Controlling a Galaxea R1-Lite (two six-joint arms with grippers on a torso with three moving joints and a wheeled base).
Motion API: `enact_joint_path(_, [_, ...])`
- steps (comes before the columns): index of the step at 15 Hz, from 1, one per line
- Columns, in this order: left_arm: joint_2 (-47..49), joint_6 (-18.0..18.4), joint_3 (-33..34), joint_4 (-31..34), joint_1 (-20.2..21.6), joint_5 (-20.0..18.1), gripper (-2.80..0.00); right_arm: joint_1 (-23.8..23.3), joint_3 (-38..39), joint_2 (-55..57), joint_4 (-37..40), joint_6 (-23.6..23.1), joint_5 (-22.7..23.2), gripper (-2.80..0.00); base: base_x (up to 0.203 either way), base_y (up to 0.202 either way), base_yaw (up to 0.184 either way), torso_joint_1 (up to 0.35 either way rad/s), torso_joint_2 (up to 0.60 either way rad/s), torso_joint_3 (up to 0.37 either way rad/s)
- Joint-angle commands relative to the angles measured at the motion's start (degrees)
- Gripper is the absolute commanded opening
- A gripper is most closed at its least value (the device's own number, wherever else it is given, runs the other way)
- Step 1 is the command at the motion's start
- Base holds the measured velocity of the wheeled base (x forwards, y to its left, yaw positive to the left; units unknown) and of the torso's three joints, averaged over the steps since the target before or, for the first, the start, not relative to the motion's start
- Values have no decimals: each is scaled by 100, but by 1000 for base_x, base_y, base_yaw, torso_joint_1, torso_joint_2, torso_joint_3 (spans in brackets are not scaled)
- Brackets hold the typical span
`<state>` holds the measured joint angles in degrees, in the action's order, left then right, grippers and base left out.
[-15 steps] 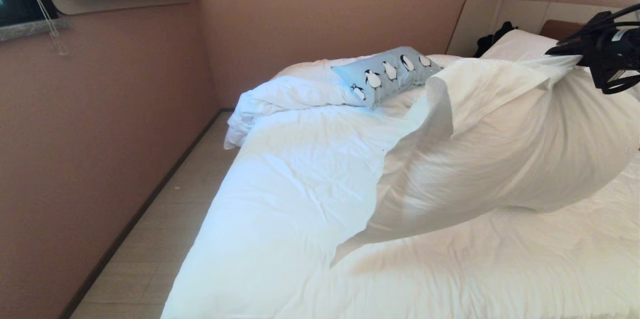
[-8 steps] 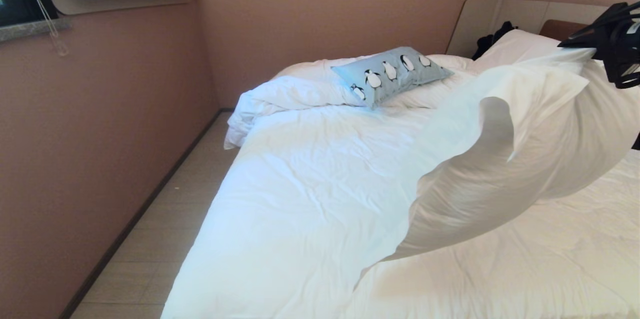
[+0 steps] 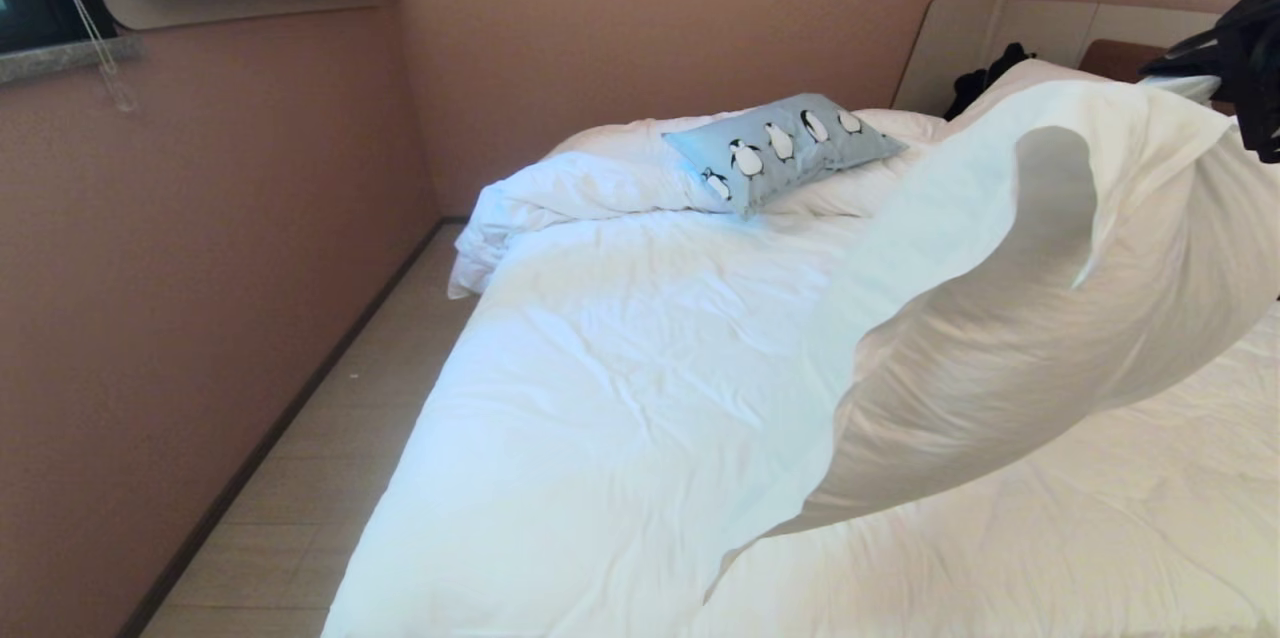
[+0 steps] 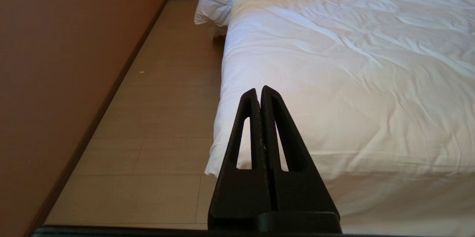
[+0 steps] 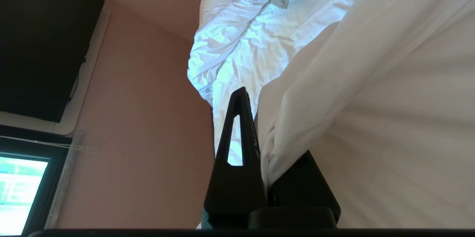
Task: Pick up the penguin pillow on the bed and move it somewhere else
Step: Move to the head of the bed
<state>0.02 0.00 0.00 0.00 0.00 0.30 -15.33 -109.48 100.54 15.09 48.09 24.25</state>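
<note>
Your right gripper (image 5: 259, 118) has its fingers clamped on a large white pillow (image 3: 1040, 318), hanging above the bed (image 3: 620, 398). The penguin pillow (image 3: 785, 148) lies untouched near the headboard (image 3: 1110, 58). Your left gripper (image 4: 261, 92) is closed, empty, beside the bed.

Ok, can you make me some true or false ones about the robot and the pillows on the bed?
1. The right pincer is pinching a big white pillow. True.
2. The penguin pillow is up in the air. False: it lies on the bed, far from the pincer.
3. The left pincer is shut and holds nothing. True.
4. The white pillow lies flat on the bed. False: it hangs lifted above the bed.
5. The penguin pillow is pink. False: it is light blue with black-and-white penguins.
</note>
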Motion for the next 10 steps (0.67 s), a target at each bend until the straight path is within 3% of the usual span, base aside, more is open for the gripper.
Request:
enact_joint_path(1, [-2,0,9,0,0,5,-280,-28,-3,-43,8,25,12,-280,0,0,0,0,0,0])
enact_joint_path(10, [-2,-9,0,0,0,5,-280,-49,24,-158,29,25,18,-280,0,0,0,0,0,0])
